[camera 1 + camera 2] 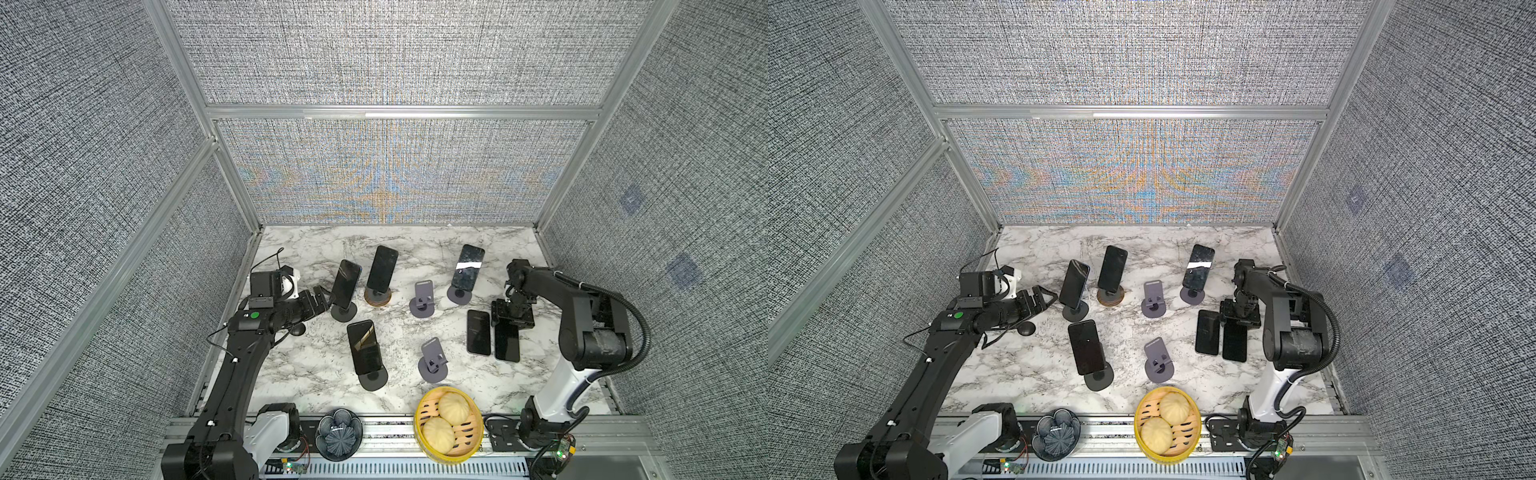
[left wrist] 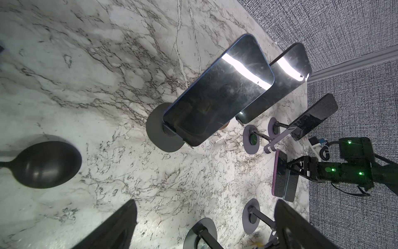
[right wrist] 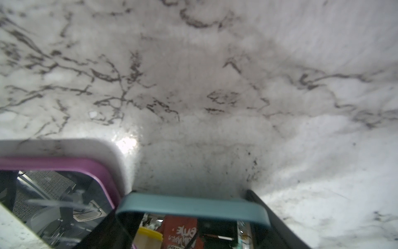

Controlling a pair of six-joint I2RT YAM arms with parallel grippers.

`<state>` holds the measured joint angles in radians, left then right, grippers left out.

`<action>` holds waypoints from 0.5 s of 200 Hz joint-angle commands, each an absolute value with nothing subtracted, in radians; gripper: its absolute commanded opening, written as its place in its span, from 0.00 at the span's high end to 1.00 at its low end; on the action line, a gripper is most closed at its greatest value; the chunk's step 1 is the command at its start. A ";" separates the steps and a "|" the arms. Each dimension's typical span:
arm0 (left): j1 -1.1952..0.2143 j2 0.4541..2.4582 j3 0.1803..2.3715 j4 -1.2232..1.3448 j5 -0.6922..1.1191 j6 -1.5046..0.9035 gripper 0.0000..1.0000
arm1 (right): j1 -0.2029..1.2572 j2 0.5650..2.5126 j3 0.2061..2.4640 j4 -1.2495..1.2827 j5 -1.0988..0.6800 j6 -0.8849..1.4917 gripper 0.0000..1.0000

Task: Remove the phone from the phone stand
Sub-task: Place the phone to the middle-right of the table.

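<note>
A dark phone [image 2: 217,90] is seen propped on a round grey stand [image 2: 157,133] in the middle of the marble table [image 2: 97,75], and a second phone [image 2: 286,82] is propped just behind it. A black spoon [image 2: 47,165] is laid well apart from them. A purple phone [image 2: 280,172] and a blue-grey phone [image 2: 290,187] are laid flat side by side, with the right gripper [image 2: 295,168] at one end, and the left gripper [image 2: 206,202] is held wide apart above the table.

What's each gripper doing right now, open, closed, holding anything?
Left gripper: open, empty.
Right gripper: fingers on either side of the teal phone; cannot tell whether it is gripped.
</note>
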<state>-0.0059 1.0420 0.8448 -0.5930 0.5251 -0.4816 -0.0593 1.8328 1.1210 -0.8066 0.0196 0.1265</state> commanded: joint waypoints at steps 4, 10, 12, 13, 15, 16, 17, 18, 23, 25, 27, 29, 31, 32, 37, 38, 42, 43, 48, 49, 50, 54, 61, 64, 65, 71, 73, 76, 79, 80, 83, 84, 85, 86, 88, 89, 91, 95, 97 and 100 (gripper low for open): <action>-0.007 1.048 0.860 -0.569 0.546 -0.489 0.01 | -0.066 1.856 1.107 -0.793 0.090 0.123 0.22; -0.006 1.047 0.862 -0.568 0.546 -0.489 0.00 | -0.065 1.855 1.107 -0.792 0.093 0.124 0.22; -0.006 1.048 0.863 -0.568 0.546 -0.489 0.01 | -0.065 1.855 1.106 -0.792 0.093 0.123 0.22; -0.006 1.048 0.863 -0.568 0.546 -0.489 0.00 | -0.066 1.855 1.106 -0.792 0.093 0.124 0.22; -0.007 1.047 0.864 -0.567 0.546 -0.489 0.00 | -0.065 1.855 1.105 -0.792 0.094 0.124 0.22; -0.007 1.046 0.864 -0.567 0.546 -0.488 0.01 | -0.065 1.855 1.105 -0.792 0.095 0.124 0.22; -0.007 1.046 0.864 -0.567 0.546 -0.489 0.01 | -0.064 1.855 1.106 -0.792 0.095 0.124 0.22; -0.006 1.047 0.864 -0.568 0.546 -0.488 0.01 | -0.063 1.854 1.104 -0.792 0.095 0.124 0.22; -0.007 1.047 0.864 -0.566 0.548 -0.488 0.00 | -0.064 1.853 1.102 -0.790 0.097 0.126 0.22; -0.006 1.047 0.864 -0.566 0.548 -0.488 0.00 | -0.064 1.853 1.102 -0.790 0.097 0.128 0.22; -0.006 1.048 0.864 -0.566 0.548 -0.488 0.01 | -0.063 1.852 1.102 -0.790 0.097 0.128 0.22; -0.007 1.048 0.864 -0.566 0.548 -0.488 0.00 | -0.063 1.851 1.101 -0.789 0.097 0.127 0.22; -0.007 1.047 0.864 -0.565 0.549 -0.489 0.00 | -0.063 1.850 1.100 -0.789 0.097 0.127 0.22; -0.007 1.047 0.864 -0.566 0.549 -0.488 0.00 | -0.064 1.849 1.100 -0.788 0.097 0.127 0.22; -0.006 1.047 0.864 -0.565 0.550 -0.488 0.00 | -0.064 1.848 1.099 -0.787 0.097 0.127 0.22; -0.007 1.047 0.864 -0.566 0.551 -0.489 0.00 | -0.064 1.848 1.099 -0.787 0.098 0.127 0.22; -0.006 1.048 0.862 -0.566 0.552 -0.489 0.00 | -0.063 1.849 1.100 -0.787 0.098 0.127 0.22; -0.007 1.047 0.862 -0.565 0.552 -0.489 0.00 | -0.064 1.850 1.099 -0.787 0.099 0.127 0.22; -0.007 1.047 0.862 -0.567 0.553 -0.490 0.00 | -0.063 1.852 1.101 -0.788 0.100 0.129 0.22; -0.006 1.048 0.862 -0.568 0.553 -0.490 0.00 | -0.064 1.852 1.100 -0.788 0.100 0.129 0.22; -0.007 1.047 0.862 -0.568 0.553 -0.490 0.00 | -0.063 1.852 1.100 -0.788 0.100 0.129 0.22; -0.007 1.046 0.862 -0.568 0.551 -0.490 0.00 | -0.064 1.853 1.102 -0.788 0.101 0.129 0.22; -0.007 1.045 0.862 -0.569 0.550 -0.488 0.00 | -0.064 1.852 1.103 -0.788 0.105 0.129 0.22; -0.007 1.043 0.862 -0.569 0.549 -0.488 0.00 | -0.063 1.853 1.103 -0.788 0.107 0.130 0.22; -0.007 1.043 0.862 -0.568 0.549 -0.488 0.00 | -0.064 1.853 1.102 -0.788 0.108 0.130 0.22; -0.006 1.042 0.862 -0.569 0.546 -0.487 0.00 | -0.063 1.852 1.102 -0.788 0.114 0.133 0.21; -0.007 1.042 0.861 -0.569 0.546 -0.486 0.00 | -0.064 1.852 1.100 -0.788 0.115 0.133 0.21; -0.007 1.041 0.861 -0.568 0.546 -0.485 0.00 | -0.064 1.852 1.101 -0.788 0.116 0.134 0.22; -0.007 1.039 0.861 -0.568 0.547 -0.484 0.00 | -0.063 1.853 1.100 -0.788 0.117 0.135 0.21; -0.007 1.039 0.861 -0.568 0.548 -0.484 0.00 | -0.063 1.852 1.100 -0.788 0.117 0.136 0.21; -0.006 1.039 0.861 -0.569 0.550 -0.481 0.00 | -0.064 1.852 1.101 -0.789 0.117 0.135 0.21; -0.006 1.040 0.861 -0.569 0.551 -0.480 0.00 | -0.064 1.852 1.100 -0.789 0.117 0.135 0.21; -0.006 1.040 0.861 -0.569 0.552 -0.480 0.00 | -0.064 1.852 1.100 -0.789 0.117 0.135 0.21; -0.007 1.040 0.861 -0.569 0.553 -0.479 0.00 | -0.063 1.852 1.101 -0.788 0.117 0.135 0.21; -0.006 1.040 0.861 -0.569 0.555 -0.478 0.00 | -0.064 1.852 1.100 -0.788 0.117 0.135 0.21; -0.006 1.040 0.861 -0.569 0.555 -0.478 0.00 | -0.063 1.851 1.100 -0.788 0.117 0.136 0.21; -0.007 1.040 0.862 -0.568 0.556 -0.477 0.00 | -0.063 1.849 1.101 -0.788 0.117 0.136 0.21; -0.006 1.039 0.862 -0.569 0.557 -0.477 0.00 | -0.062 1.848 1.100 -0.788 0.119 0.138 0.21; -0.007 1.040 0.862 -0.570 0.557 -0.477 0.00 | -0.063 1.847 1.098 -0.787 0.120 0.138 0.21; -0.007 1.040 0.862 -0.571 0.557 -0.477 0.00 | -0.063 1.844 1.096 -0.786 0.121 0.139 0.21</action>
<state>-0.0059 1.0431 0.8566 -0.5762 0.5354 -0.4908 -0.0593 1.8297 1.1175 -0.8028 0.0227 0.1268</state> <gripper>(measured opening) 0.995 0.789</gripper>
